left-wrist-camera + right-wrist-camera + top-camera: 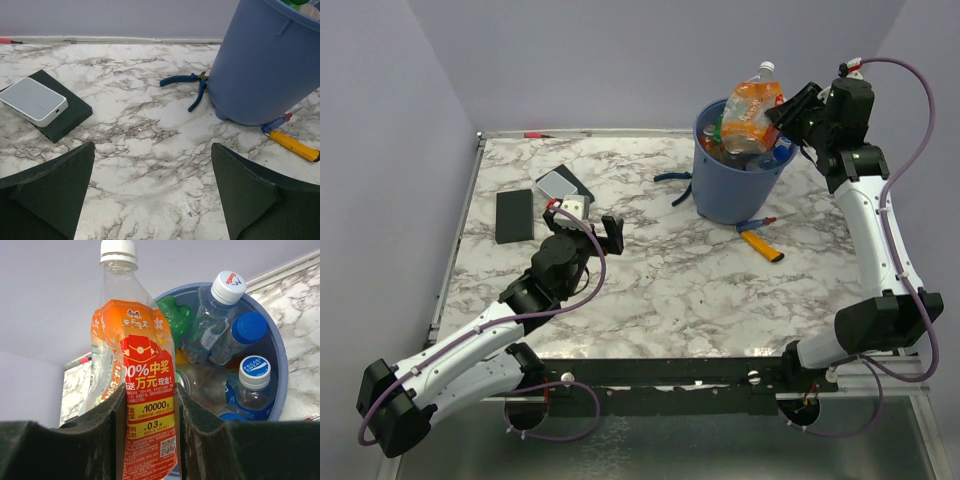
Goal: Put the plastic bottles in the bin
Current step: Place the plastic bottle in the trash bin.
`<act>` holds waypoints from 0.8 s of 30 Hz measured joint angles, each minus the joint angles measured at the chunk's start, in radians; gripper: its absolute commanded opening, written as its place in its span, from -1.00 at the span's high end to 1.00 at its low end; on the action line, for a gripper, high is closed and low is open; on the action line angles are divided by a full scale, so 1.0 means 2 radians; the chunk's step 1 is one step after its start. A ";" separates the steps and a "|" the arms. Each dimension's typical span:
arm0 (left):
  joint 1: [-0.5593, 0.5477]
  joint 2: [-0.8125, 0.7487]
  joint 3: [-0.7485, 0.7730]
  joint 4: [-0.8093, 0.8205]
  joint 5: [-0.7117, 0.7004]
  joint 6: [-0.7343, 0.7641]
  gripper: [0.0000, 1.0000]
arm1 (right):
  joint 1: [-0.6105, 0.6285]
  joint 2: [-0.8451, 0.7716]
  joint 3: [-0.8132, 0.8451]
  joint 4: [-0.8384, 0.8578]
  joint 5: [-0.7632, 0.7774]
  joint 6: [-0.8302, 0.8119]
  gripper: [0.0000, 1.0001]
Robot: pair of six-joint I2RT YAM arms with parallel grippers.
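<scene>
Marble tabletop (670, 290), bottle (147, 390) between right fingers (225, 450)

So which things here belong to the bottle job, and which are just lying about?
Job: blue bin; bottles inside it; orange-labelled bottle clamped in the right gripper.
Lying about: blue-handled pliers; orange-handled tool; white box on a dark block; flat black slab.

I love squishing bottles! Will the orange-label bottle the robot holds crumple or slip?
Probably light: the orange-label bottle looks empty and see-through. Its thin plastic may dent where the right gripper pinches it. The glossy wrap could be slippery.
</scene>
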 measured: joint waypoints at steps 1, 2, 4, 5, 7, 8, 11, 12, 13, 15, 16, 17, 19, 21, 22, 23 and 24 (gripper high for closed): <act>0.000 0.000 0.000 0.000 0.000 0.000 -0.98 | 0.000 0.004 0.000 0.002 -0.002 0.002 0.43; 0.000 0.000 0.000 0.000 0.000 0.000 -0.98 | -0.002 0.008 0.000 0.002 -0.004 0.004 0.43; 0.000 0.000 0.000 0.000 0.000 0.000 -0.98 | -0.006 0.014 -0.003 0.002 -0.004 0.005 0.43; 0.000 0.000 0.000 0.000 0.000 0.000 -0.98 | -0.008 0.015 -0.008 0.003 -0.003 0.006 0.43; 0.000 0.000 0.000 0.000 0.000 0.000 -0.98 | -0.012 0.012 -0.019 0.007 -0.003 0.007 0.43; 0.000 0.000 0.000 0.000 0.000 0.000 -0.98 | -0.013 0.009 -0.026 0.009 -0.002 0.007 0.43; 0.000 0.000 0.000 0.000 0.001 0.000 -0.98 | -0.018 -0.002 -0.043 0.013 0.000 0.006 0.43; 0.000 0.000 0.000 0.000 0.002 0.000 -0.98 | -0.019 -0.005 -0.046 0.012 0.001 0.006 0.42; 0.000 0.000 0.000 0.000 0.002 0.000 -0.98 | -0.020 -0.006 -0.049 0.012 0.003 0.005 0.41; 0.000 0.000 0.000 0.000 0.003 -0.001 -0.98 | -0.021 -0.007 -0.051 0.013 0.004 0.005 0.36; 0.000 0.000 0.000 0.000 0.004 -0.001 -0.98 | -0.021 -0.007 -0.052 0.013 0.004 0.005 0.31; 0.000 0.000 0.000 0.000 0.004 -0.001 -0.98 | -0.021 -0.007 -0.053 0.014 0.003 0.005 0.24; 0.000 0.000 0.000 0.000 0.004 -0.001 -0.98 | -0.021 -0.006 -0.053 0.014 0.002 0.005 0.02; 0.000 0.000 0.000 0.000 0.004 -0.001 -0.98 | -0.021 -0.003 -0.052 0.015 -0.004 0.007 -0.15; 0.000 0.000 0.000 0.000 0.004 -0.001 -0.98 | -0.021 -0.001 -0.052 0.015 -0.006 0.006 -0.22; 0.000 0.001 0.000 0.000 0.004 -0.001 -0.98 | -0.021 0.002 -0.052 0.014 -0.008 0.006 -0.27; 0.000 0.002 0.000 0.000 0.004 -0.001 -0.98 | -0.021 0.004 -0.052 0.013 -0.009 0.006 -0.32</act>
